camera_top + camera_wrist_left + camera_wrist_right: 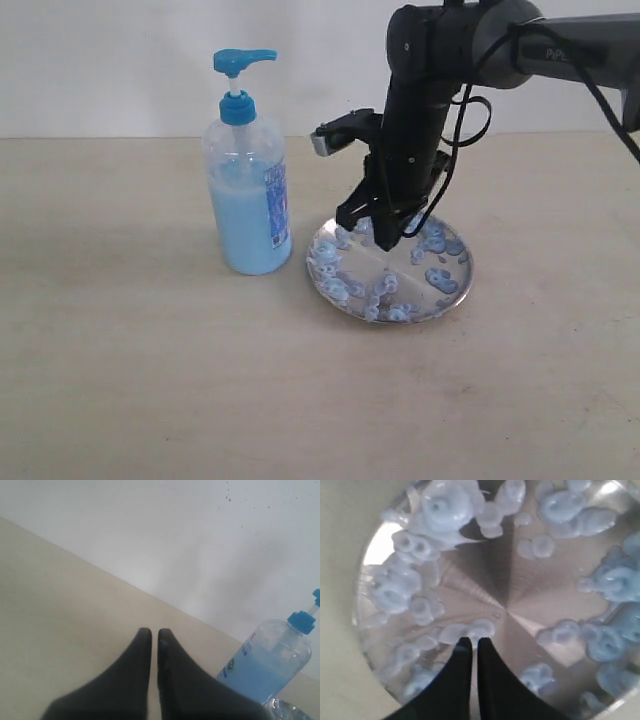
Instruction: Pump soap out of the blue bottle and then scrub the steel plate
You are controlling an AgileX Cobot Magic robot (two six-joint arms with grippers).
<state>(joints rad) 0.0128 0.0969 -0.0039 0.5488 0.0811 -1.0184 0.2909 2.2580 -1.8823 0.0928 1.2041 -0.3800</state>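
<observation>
The blue bottle (246,180) stands upright on the table, left of the steel plate (404,266), its pump head (243,62) up. Pale blue soap (240,230) fills most of it. Several blue foamy blobs (441,279) dot the plate. My right gripper (380,238) points down over the plate's middle, shut and empty. In the right wrist view its tips (471,642) sit just above the plate (520,590), beside a blob (470,629). My left gripper (151,632) is shut and empty over bare table, with the bottle (270,665) off to one side.
The pale wooden table (120,380) runs back to a white wall (100,60). The right arm (430,60) reaches in from the upper right over the plate. A sliver of the plate's rim (287,712) shows next to the bottle in the left wrist view.
</observation>
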